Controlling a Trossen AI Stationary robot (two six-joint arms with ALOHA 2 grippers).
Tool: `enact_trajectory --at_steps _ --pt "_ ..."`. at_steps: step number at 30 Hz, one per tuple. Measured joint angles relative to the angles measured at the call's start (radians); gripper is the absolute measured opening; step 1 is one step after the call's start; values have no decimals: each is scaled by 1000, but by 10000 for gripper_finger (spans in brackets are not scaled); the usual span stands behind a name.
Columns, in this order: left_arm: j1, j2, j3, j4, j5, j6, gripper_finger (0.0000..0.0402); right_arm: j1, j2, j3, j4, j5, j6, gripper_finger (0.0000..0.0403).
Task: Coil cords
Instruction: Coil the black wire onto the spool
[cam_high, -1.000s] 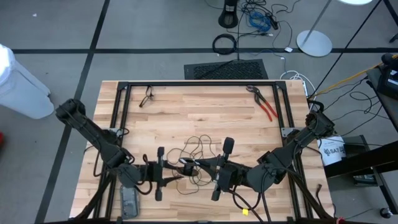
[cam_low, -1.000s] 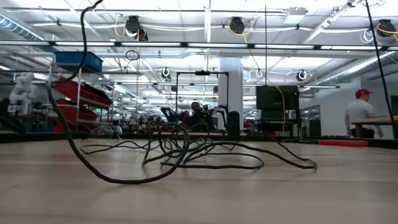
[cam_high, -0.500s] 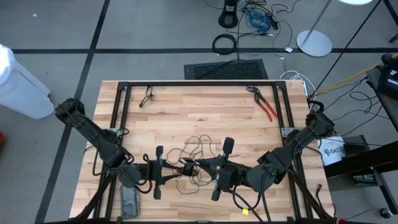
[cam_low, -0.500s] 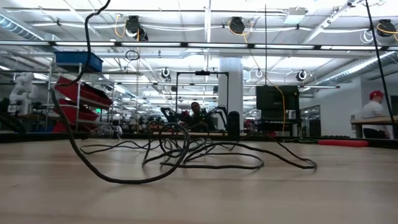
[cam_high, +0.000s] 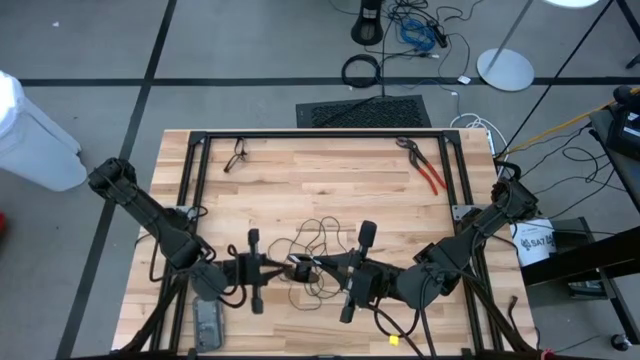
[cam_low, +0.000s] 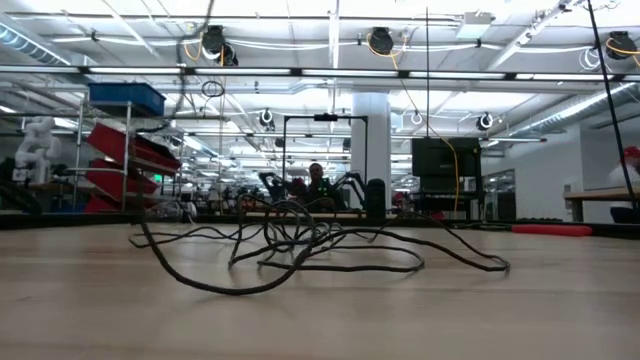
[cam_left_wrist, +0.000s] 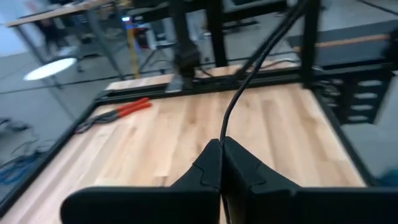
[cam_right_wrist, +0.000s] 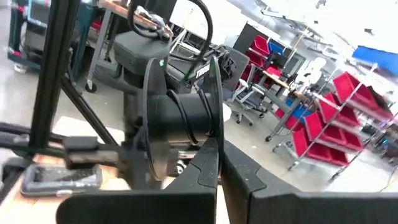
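Observation:
The thin black cord lies as a loose tangle (cam_high: 318, 238) on the wooden table, seen flat across the boards in the low view (cam_low: 330, 265). One strand (cam_left_wrist: 242, 87) rises out of my left gripper (cam_left_wrist: 221, 144), which is shut on it just left of the tangle (cam_high: 280, 268). Facing it, my right gripper (cam_high: 318, 265) is shut at a black reel (cam_right_wrist: 180, 118). The reel has turns of cord around its core and hangs in the air between the two grippers. My left gripper pinches a single strand of the cord (cam_left_wrist: 224, 132) between its two fingertips. The fingers reach nearly level from the table's left. The strand climbs away from the tips in a curve, clear of the table. My right gripper meets the reel at its near flange (cam_right_wrist: 214, 93), coming level from the table's right. Its own fingers (cam_right_wrist: 208, 162) hide the place of contact. The reel is clear of the table, its axis lying across the fingers.
Red-handled pliers (cam_high: 430, 172) lie at the far right and a small dark object (cam_high: 235, 155) at the far left. A black metal frame (cam_high: 320, 135) borders the table. A grey flat device (cam_high: 207, 325) lies near the left arm's base. Bare boards stretch beyond the tangle.
My left gripper has shut and taken hold of the cord strand, shifting slightly toward the far side of the table. In the low view the strand that climbed steeply out of the picture at the left now hangs lower. The near loop on the table has slid a little sideways.

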Motion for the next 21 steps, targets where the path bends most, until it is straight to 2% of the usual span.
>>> enact_trajectory --at_steps 9,21 --pt "80 17 0 12 -23 -51 4 -61 8 0 8 -2 143 0" --pt "147 33 0 51 -23 -36 2 -119 47 -1 19 20 157 0"
